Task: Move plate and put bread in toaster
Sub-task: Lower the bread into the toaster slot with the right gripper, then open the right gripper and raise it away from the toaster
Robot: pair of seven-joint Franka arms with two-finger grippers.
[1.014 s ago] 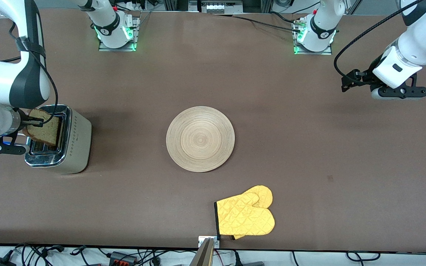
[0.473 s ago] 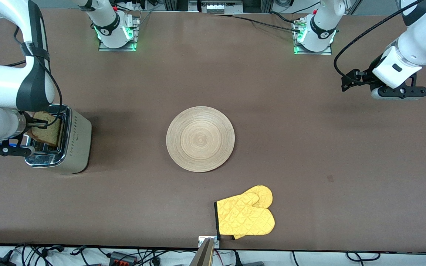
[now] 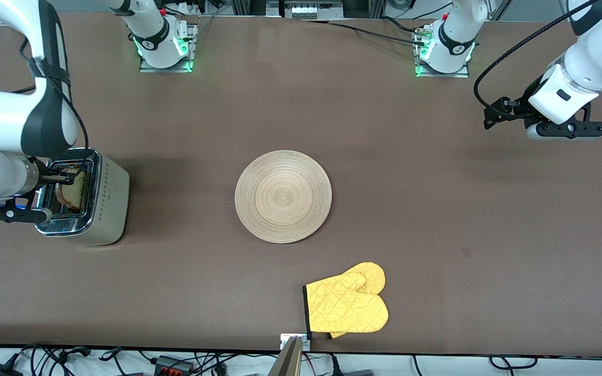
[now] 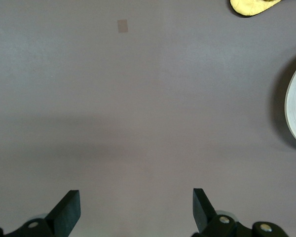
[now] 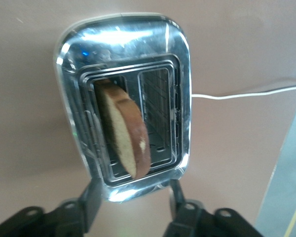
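Your right gripper [image 5: 130, 205] hangs over the shiny silver two-slot toaster [image 3: 82, 203] at the right arm's end, fingers spread, the brown-crusted square bread slice [image 5: 124, 127] released and leaning in a slot. Light and crumbly, the slice wants gentle pinching at its crust. Your left gripper [image 4: 135, 210] waits with fingers apart over bare table, and the round light-wood plate [image 3: 282, 196], stiff and best taken by its rim, lies mid-table.

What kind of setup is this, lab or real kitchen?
Likely a robotics lab bench staging a kitchen task: arm bases bolted to a bare brown table, cables along its edge, and only a toaster, wooden plate and oven mitt as props.

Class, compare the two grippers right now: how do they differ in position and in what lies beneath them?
The right gripper hangs over the toaster, where the bread sits in a slot; the left gripper hangs over bare table. Both are open and hold nothing.
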